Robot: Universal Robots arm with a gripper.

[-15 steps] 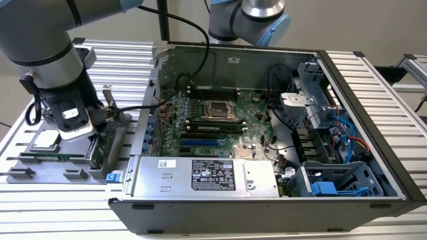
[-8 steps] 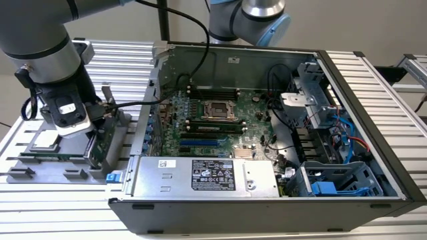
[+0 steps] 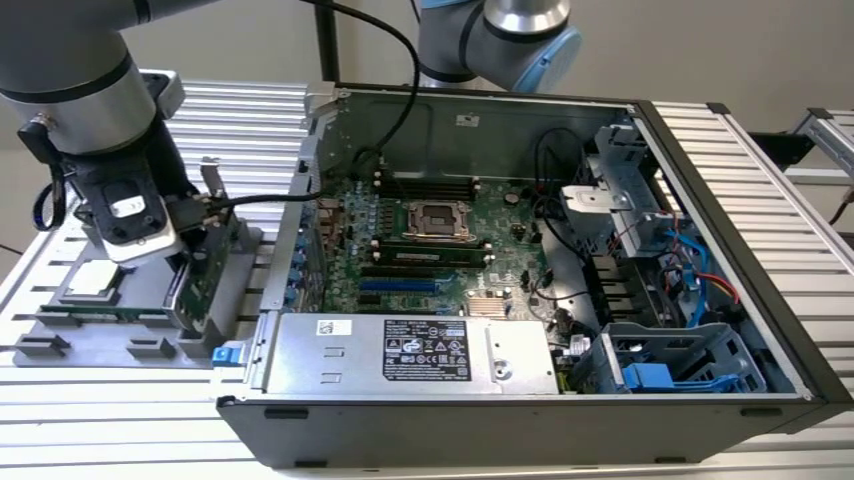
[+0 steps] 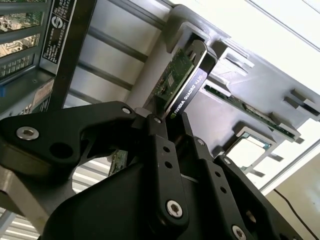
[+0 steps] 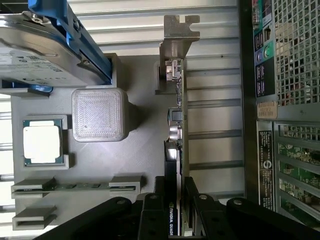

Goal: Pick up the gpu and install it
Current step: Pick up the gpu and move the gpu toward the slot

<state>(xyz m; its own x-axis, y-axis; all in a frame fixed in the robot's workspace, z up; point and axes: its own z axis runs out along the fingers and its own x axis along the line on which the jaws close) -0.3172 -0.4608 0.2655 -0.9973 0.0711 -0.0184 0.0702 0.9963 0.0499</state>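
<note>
The black two-fingered tool [image 4: 169, 119] is clamped on the thin green gpu card [image 4: 184, 82], which stands on edge in the grey plastic holder [image 5: 145, 150] beside the open computer case [image 3: 467, 140].

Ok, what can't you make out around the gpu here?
First wrist view: the gpu's near end, covered by the tool.
Second wrist view: the card's near part, behind the tool.
Exterior view: most of the card, behind the arm and grey holder.
</note>
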